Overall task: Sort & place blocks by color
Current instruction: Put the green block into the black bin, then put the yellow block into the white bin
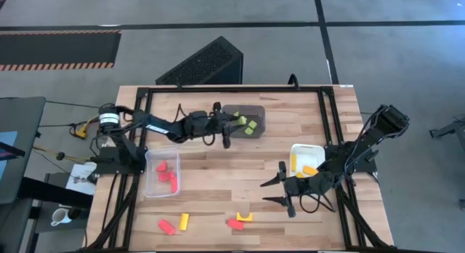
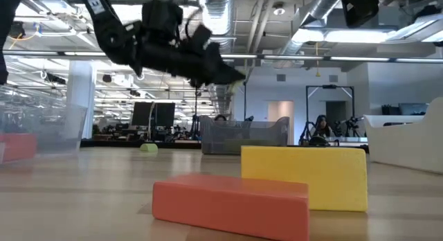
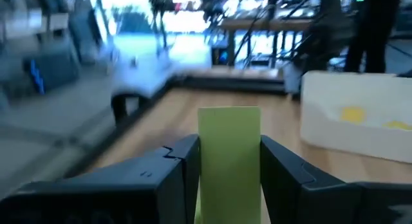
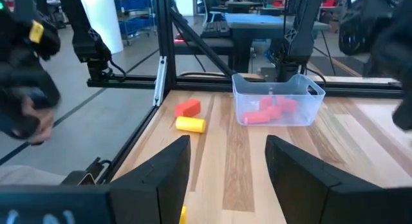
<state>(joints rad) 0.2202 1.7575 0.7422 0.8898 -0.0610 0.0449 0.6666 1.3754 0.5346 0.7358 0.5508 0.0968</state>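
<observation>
The left gripper (image 1: 227, 140) hangs over the middle of the wooden tabletop (image 1: 218, 195), in the upper centre of the high view, just at the left edge of the dark grey rectangular bin (image 1: 245, 119). Its jaws are clenched on a light green flat block (image 3: 229, 161), which fills the gap between them in the left wrist view. In the low view this gripper (image 2: 225, 73) shows in the upper left, raised well above the tabletop.

Light green blocks (image 1: 249, 126) already lie inside the dark grey bin. The clear plastic bin (image 1: 162, 174), left of centre in the high view, holds several red blocks (image 1: 167, 173). The white bin (image 1: 306, 160), at right of centre, holds yellow blocks (image 1: 308, 169).

The right gripper (image 1: 280, 192) rests low in the right half of the high view, just below and left of the white bin, with its jaws released and nothing between them.

Loose pieces lie along the lower edge of the tabletop in the high view: a red bar (image 1: 166, 226) touching or just beside a yellow bar (image 1: 184, 222) at lower left, and a red piece (image 1: 234, 224) next to a yellow arch (image 1: 245, 217) at lower centre. In the low view a red bar (image 2: 232, 205) lies in front of a yellow bar (image 2: 304, 176), and a small light green piece (image 2: 148, 148) sits farther back.
</observation>
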